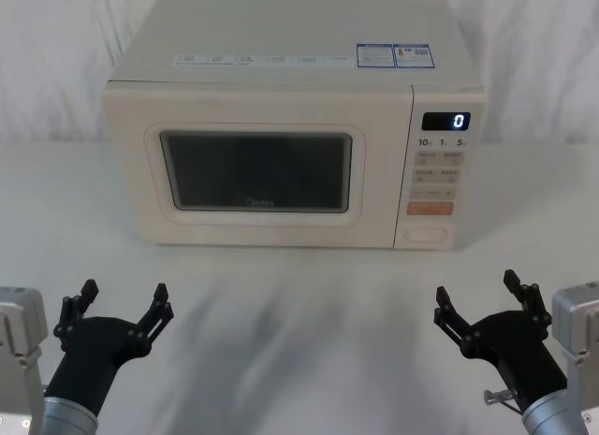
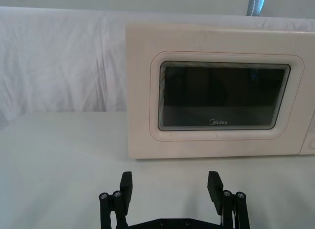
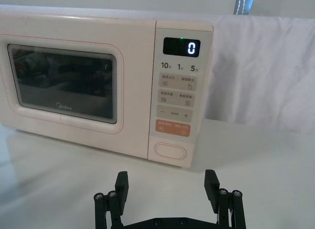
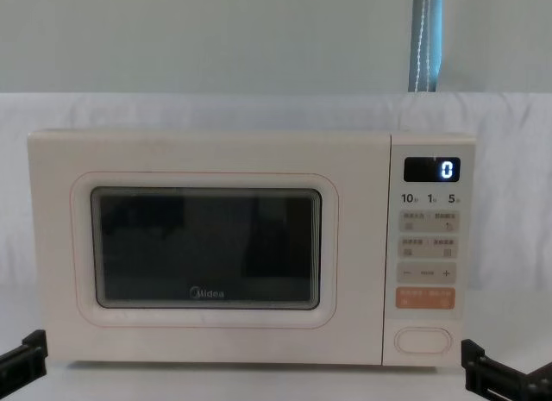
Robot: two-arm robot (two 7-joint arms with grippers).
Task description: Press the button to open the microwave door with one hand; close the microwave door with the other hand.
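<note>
Left gripper (image 1: pixel 122 302): jaws spread, microwave door (image 1: pixel 257 170) shut, well ahead.
Right gripper (image 1: pixel 479 297): jaws spread, button (image 1: pixel 426 235) ahead, untouched.

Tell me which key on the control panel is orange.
The rectangular orange key, directly above the button at the panel's bottom. Every other key is cream; the small ones above carry grey print.

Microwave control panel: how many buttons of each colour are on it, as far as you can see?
Orange key: 1
Large cream button: 1
Small cream keys with grey print: number of separate keys cannot be told
Total told apart: 2
</note>
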